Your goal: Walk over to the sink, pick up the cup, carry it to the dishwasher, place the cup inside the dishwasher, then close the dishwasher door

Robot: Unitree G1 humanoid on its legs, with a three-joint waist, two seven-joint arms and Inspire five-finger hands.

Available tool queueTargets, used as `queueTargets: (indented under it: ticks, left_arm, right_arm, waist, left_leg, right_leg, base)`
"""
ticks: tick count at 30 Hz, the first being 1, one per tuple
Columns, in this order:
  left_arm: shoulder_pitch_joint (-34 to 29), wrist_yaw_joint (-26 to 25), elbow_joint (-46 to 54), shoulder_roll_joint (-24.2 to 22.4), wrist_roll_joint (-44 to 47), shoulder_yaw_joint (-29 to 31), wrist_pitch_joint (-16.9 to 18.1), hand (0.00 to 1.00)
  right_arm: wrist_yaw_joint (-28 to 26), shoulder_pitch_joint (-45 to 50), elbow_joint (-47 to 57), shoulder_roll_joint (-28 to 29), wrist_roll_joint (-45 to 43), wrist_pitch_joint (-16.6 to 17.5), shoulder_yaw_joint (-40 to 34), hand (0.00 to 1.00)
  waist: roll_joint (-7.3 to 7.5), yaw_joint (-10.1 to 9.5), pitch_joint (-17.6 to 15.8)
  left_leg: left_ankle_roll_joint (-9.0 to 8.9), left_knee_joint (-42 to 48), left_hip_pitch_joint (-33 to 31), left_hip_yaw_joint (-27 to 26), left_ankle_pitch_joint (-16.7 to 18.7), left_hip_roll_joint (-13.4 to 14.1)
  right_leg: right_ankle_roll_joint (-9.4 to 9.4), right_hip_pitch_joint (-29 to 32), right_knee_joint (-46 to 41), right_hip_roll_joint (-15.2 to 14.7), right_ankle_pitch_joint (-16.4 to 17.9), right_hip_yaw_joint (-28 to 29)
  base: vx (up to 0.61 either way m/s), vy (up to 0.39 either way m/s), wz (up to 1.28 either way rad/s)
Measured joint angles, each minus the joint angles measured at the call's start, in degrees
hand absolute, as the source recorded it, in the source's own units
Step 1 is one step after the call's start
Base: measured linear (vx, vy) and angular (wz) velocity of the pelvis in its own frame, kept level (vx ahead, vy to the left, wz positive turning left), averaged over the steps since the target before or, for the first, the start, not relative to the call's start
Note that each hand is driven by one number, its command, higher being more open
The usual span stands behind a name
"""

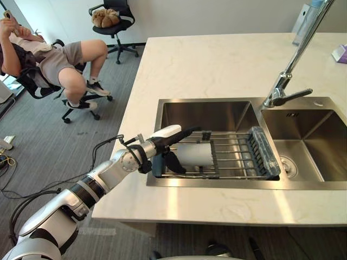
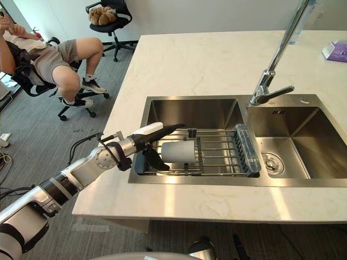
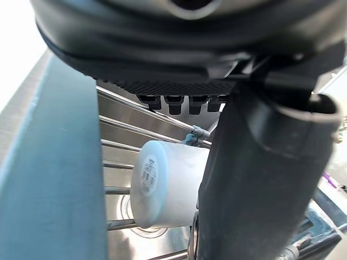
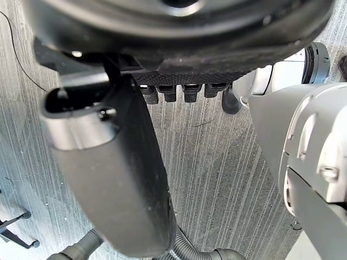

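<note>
A pale cup [image 1: 194, 154] lies on its side on a wire rack [image 1: 238, 158] across the left sink basin [image 1: 209, 115]. Its base faces my left hand [image 1: 157, 150], which reaches in over the sink's left rim. That hand is open: its straight fingers [image 1: 184, 131] lie just above the cup and the thumb [image 1: 171, 162] hangs by the cup's near side. In the left wrist view the cup [image 3: 162, 184] sits just past the thumb [image 3: 255, 179], not clasped. My right hand [image 4: 108, 179] hangs relaxed over the grey carpet.
A tall faucet [image 1: 287, 76] stands between the left basin and the right basin [image 1: 309, 143]. The pale stone counter [image 1: 217, 59] surrounds the sink. A person [image 1: 59, 59] sits in an office chair at the far left; another chair [image 1: 114, 24] stands behind.
</note>
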State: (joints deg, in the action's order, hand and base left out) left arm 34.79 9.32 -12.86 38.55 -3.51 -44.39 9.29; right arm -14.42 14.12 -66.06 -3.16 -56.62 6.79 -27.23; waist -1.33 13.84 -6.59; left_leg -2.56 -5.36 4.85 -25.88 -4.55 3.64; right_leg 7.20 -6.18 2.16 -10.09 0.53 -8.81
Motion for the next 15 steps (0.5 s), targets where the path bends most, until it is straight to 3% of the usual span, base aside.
queueTargets:
  ticks: [8,15]
  left_arm:
    - [-2.1,-4.2,0.0,-1.3,-1.4,0.0,3.4,1.00]
    - [-2.6,-4.3,0.0,-2.4,-2.2,-0.6,4.2,1.00]
  right_arm:
    - [-0.2,-0.6,0.0,-0.9,0.0,-0.4,0.0,1.00]
    - [-0.1,-0.6,0.0,-1.5,0.0,-0.5,0.0,1.00]
  waist:
    - [-0.18,0.94,-1.2]
    - [-0.45,1.18,-1.3]
  left_leg:
    - [-0.10,0.0,0.3,-0.3,0.1,0.0]
    - [-0.10,0.0,0.3,-0.3,0.1,0.0]
  right_leg:
    - [0.10,0.0,0.0,0.0,0.0,0.0]
    - [0.15,0.0,-0.1,0.0,0.0,0.0]
  base:
    - [0.01,-0.005,-0.02]
    - [0.00,0.000,0.00]
